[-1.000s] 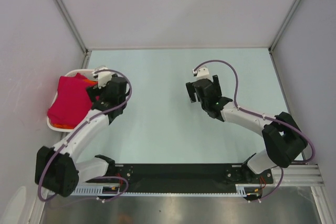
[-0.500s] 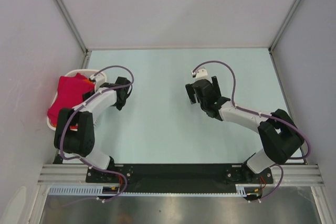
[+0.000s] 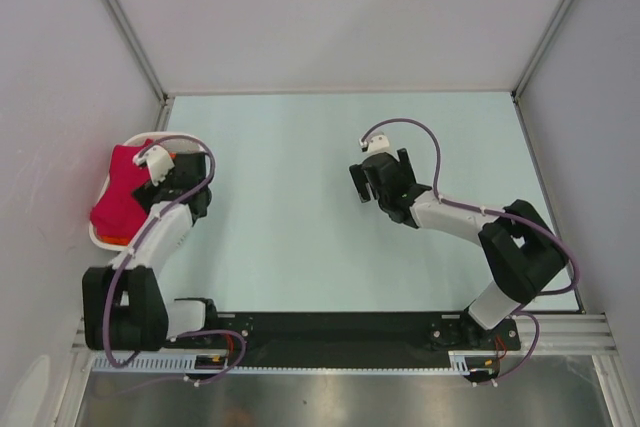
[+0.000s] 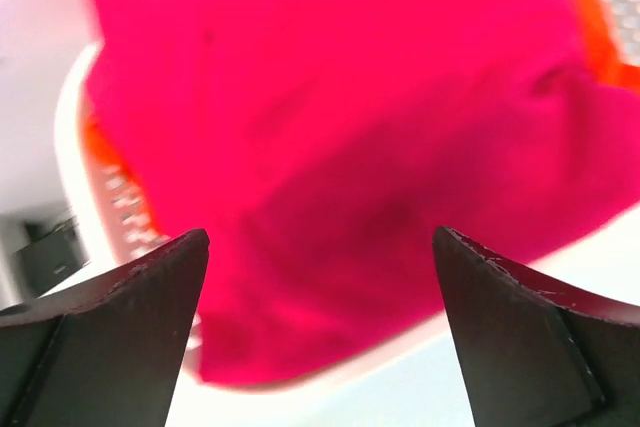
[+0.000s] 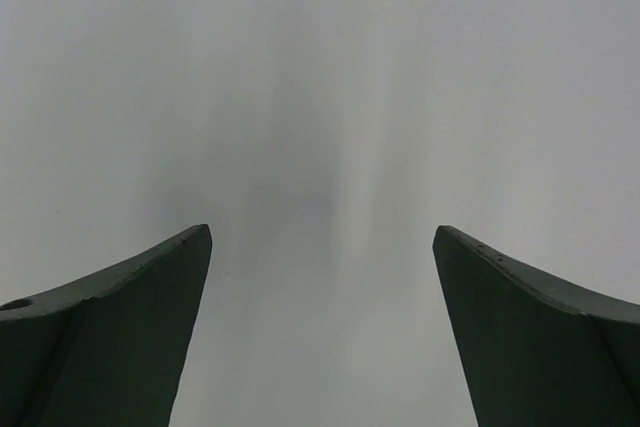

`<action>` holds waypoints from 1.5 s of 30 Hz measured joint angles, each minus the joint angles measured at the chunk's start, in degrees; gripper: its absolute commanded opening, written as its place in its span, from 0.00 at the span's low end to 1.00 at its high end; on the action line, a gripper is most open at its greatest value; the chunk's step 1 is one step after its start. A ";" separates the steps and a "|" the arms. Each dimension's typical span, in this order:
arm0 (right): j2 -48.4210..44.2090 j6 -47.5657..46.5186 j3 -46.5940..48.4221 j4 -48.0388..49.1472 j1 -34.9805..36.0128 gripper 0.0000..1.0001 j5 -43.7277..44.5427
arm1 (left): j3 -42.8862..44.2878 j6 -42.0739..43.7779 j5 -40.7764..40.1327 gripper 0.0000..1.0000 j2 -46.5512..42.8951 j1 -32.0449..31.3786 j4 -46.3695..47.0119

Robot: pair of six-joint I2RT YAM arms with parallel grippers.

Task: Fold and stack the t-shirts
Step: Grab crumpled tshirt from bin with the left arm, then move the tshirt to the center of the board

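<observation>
The crimson t-shirt (image 3: 118, 197) lies crumpled on top in the white basket (image 3: 98, 238) at the table's left edge. The orange t-shirt (image 3: 166, 156) peeks out from under it. My left gripper (image 3: 160, 187) is open and empty at the basket's right side, over the crimson cloth's edge. In the left wrist view the crimson t-shirt (image 4: 350, 137) fills the space beyond the open gripper (image 4: 320, 327), with orange cloth (image 4: 592, 32) at the top right. My right gripper (image 3: 380, 175) is open and empty over the bare table, as the right wrist view (image 5: 320, 327) also shows.
The basket's rim (image 4: 80, 217) shows pale around the cloth in the left wrist view. The pale green table (image 3: 300, 237) is walled by grey panels at left, back and right. The arm bases sit on a black rail (image 3: 340, 332) at the near edge.
My left arm has swung left, carrying its gripper from the basket's right side to over the basket's edge. My right gripper has hardly moved sideways and stays open.
</observation>
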 measured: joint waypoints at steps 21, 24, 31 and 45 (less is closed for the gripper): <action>4.28 -0.04 2.14 0.04 0.00 1.00 -2.62 | 7.28 5.25 10.86 0.00 16.59 5.90 6.51; 4.50 -0.02 2.25 0.07 0.00 1.00 -2.80 | 4.46 4.22 13.00 0.00 12.20 6.51 7.65; 4.52 0.02 2.27 0.07 0.11 1.00 -2.80 | -3.54 1.42 12.26 0.00 -10.51 2.40 6.14; 2.89 0.57 2.19 -0.11 -1.22 1.00 2.56 | 4.57 5.99 17.99 0.00 -10.78 -16.22 9.44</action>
